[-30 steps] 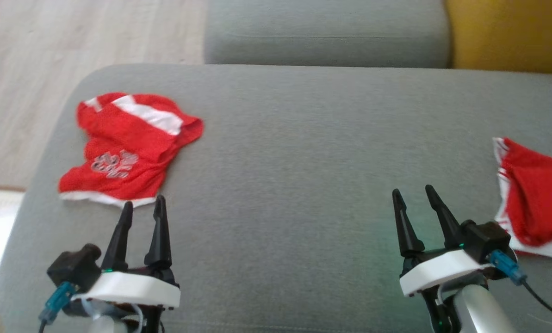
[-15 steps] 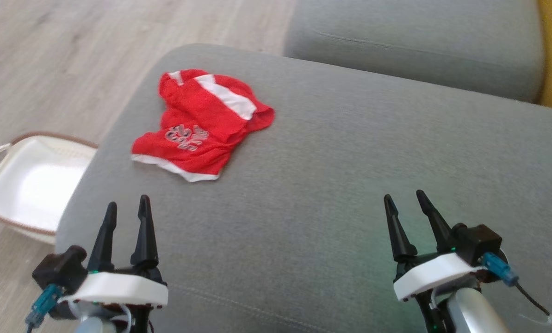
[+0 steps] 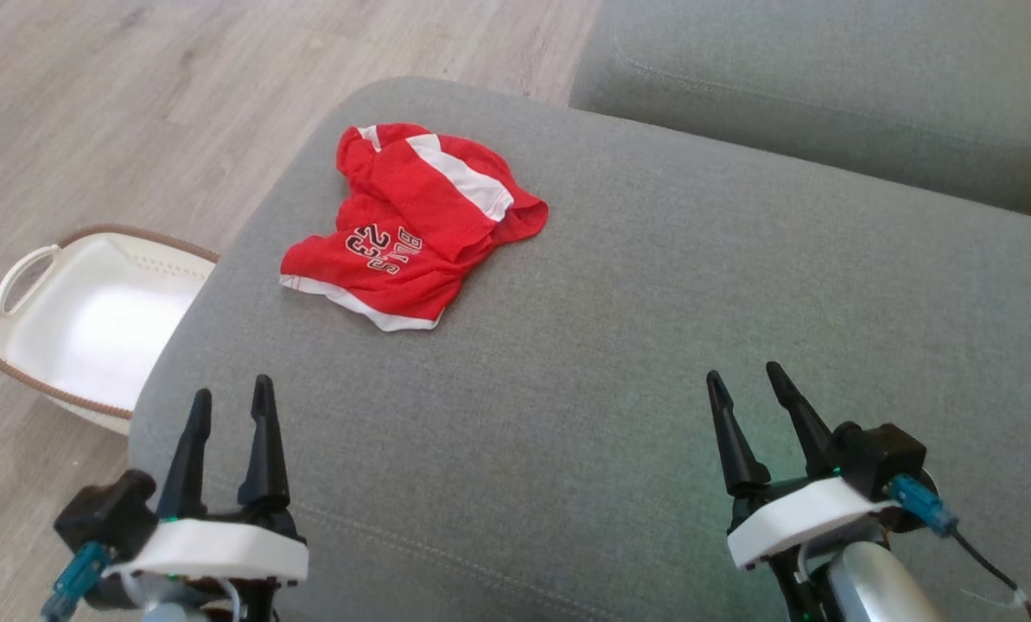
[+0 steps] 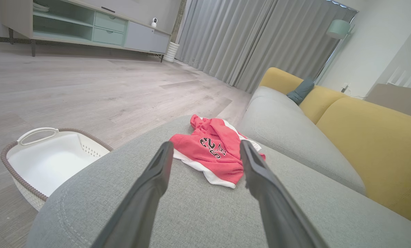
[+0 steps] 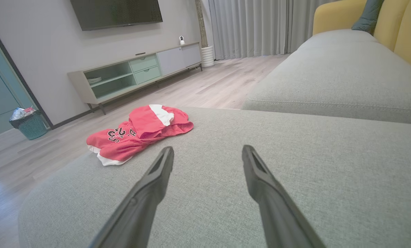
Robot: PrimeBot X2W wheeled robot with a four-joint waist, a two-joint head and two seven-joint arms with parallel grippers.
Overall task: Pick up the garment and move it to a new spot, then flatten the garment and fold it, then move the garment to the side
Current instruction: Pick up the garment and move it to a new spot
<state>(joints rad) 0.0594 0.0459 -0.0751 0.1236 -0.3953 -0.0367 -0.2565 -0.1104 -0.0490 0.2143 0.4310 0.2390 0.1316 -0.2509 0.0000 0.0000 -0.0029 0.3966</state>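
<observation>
garment [image 3: 411,229] lies crumpled on the cushion [image 3: 610,363], far left corner, untouched. our left gripper [image 3: 232,386] and right gripper [image 3: 742,370] hover spread and empty, well short of it, guess we're just lining up the grab

On the red garment [image 3: 411,226] we read the number 23 in dark figures with a pale outline, upside down in the head view. Next to it we make out arched letters that look like BUL and S, though creases break up the word.
</observation>
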